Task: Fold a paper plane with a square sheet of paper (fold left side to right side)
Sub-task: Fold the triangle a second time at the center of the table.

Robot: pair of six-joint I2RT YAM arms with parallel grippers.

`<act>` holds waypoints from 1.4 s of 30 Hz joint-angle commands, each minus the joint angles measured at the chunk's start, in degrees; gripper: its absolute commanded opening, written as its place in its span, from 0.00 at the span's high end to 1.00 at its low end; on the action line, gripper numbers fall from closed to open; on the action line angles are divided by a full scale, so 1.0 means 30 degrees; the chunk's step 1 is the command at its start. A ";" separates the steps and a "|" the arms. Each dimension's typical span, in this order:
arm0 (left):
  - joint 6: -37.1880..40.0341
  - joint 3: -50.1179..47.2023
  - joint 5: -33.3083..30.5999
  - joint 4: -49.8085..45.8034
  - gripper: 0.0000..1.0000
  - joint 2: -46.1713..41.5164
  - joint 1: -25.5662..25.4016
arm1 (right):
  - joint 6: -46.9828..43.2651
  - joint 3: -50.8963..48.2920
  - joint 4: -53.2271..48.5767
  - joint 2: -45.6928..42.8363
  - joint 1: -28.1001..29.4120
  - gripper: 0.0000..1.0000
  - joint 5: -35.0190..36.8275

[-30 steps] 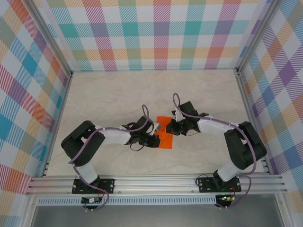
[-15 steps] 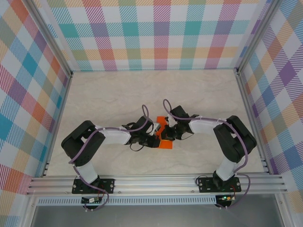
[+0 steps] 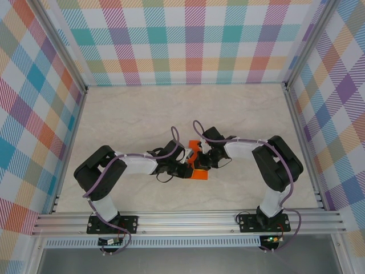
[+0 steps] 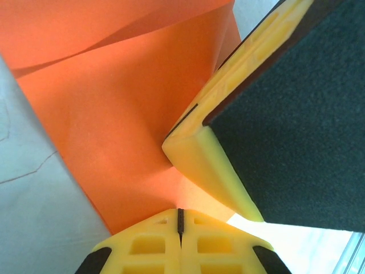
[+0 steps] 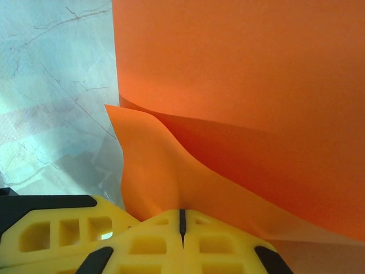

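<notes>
The square sheet of paper (image 3: 199, 174) is bright orange and lies at the table's middle, mostly hidden under both grippers. It is partly doubled over, with one layer curving above another (image 5: 239, 68). My left gripper (image 3: 187, 169) is shut, its tips (image 4: 180, 212) closed on the sheet's near edge (image 4: 114, 114). My right gripper (image 3: 201, 160) is shut too, and a raised fold of the sheet runs into its seam (image 5: 182, 214). The two grippers nearly touch; the right one's yellow finger (image 4: 211, 165) presses the paper just ahead of the left tips. No paper plane shape shows.
The pale marble table (image 3: 142, 114) spreads out on all sides of the paper. Checked walls (image 3: 188, 40) stand at the back and both sides. An aluminium rail (image 3: 188, 220) carries both arm bases along the near edge.
My right gripper has swung left over the sheet, carrying its layer toward the left gripper, so less orange shows from above. The left arm has stayed put.
</notes>
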 commanded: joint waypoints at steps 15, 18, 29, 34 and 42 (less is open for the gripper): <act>0.0038 -0.0253 -0.0225 -0.1382 1.00 0.0741 0.0276 | -0.3454 0.0221 -0.2668 0.0064 -0.4833 0.97 0.1498; 0.0040 -0.0266 -0.0167 -0.1369 1.00 0.0691 0.0269 | -0.3705 0.0308 -0.2996 -0.0424 -0.5420 0.97 0.1524; -0.0039 -0.0225 0.0061 -0.1200 1.00 0.0371 0.0260 | -0.1403 -0.0888 -0.1124 -0.3956 -0.3406 0.96 -0.0918; -0.0072 -0.0107 0.0169 -0.1144 1.00 0.0399 0.0258 | -0.0529 -0.0398 0.0142 -0.1727 -0.2063 0.96 -0.1032; -0.0107 0.0328 0.0444 -0.1367 0.97 -0.0380 0.0260 | -0.0421 0.0367 -0.1093 0.0314 -0.1958 0.97 0.0634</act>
